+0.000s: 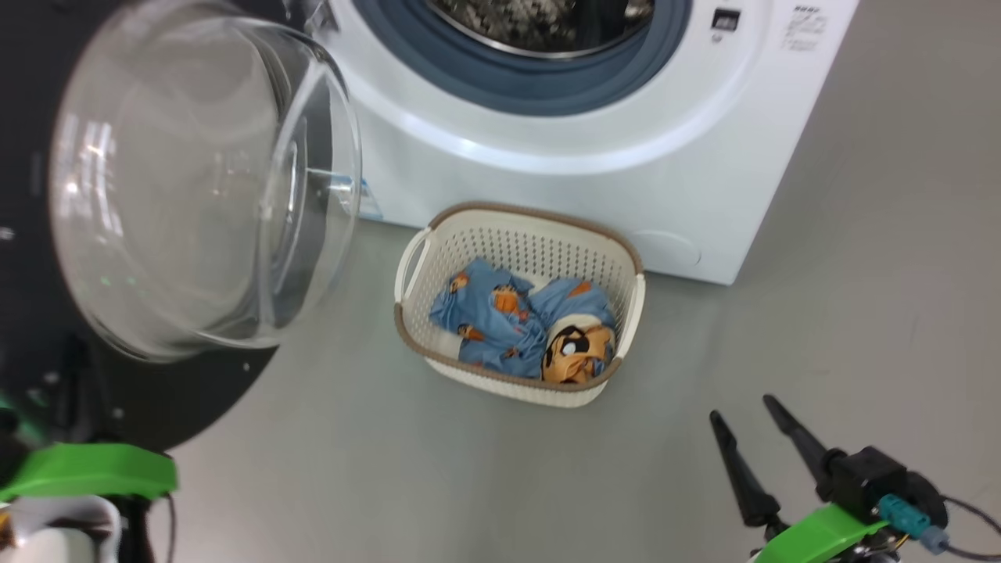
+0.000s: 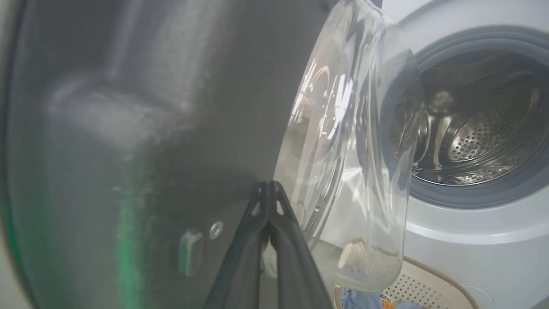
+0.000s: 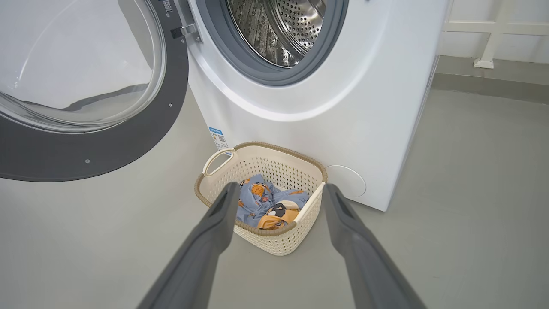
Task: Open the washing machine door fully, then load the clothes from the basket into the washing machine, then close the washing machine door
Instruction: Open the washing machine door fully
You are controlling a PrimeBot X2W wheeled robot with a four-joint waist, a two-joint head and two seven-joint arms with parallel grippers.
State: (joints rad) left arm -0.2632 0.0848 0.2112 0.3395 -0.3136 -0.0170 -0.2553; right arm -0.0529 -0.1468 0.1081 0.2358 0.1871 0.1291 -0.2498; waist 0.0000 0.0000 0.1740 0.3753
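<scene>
Before the white washing machine (image 1: 665, 156), its black-rimmed glass door (image 1: 195, 180) stands open; my left jaws press together beside it, right jaws spread near the cream perforated basket (image 1: 516, 242).

Door (image 1: 195, 180) open; basket (image 1: 516, 213) with clothes (image 1: 500, 320) before washing machine (image 1: 626, 188).

At the lower right of the head view, the right fingers (image 1: 739, 469) are shown as long, tapered and black, mounted on a black block (image 1: 868, 473) with a bright green bracket (image 1: 817, 536), a teal connector (image 1: 899, 512) and a thin black cable (image 1: 974, 508). A second green bracket (image 1: 94, 469) over a white casing (image 1: 62, 524) is seen at the lower left. In the left wrist view, the left fingers (image 2: 283, 231) are dark, with small slots near the tips.
</scene>
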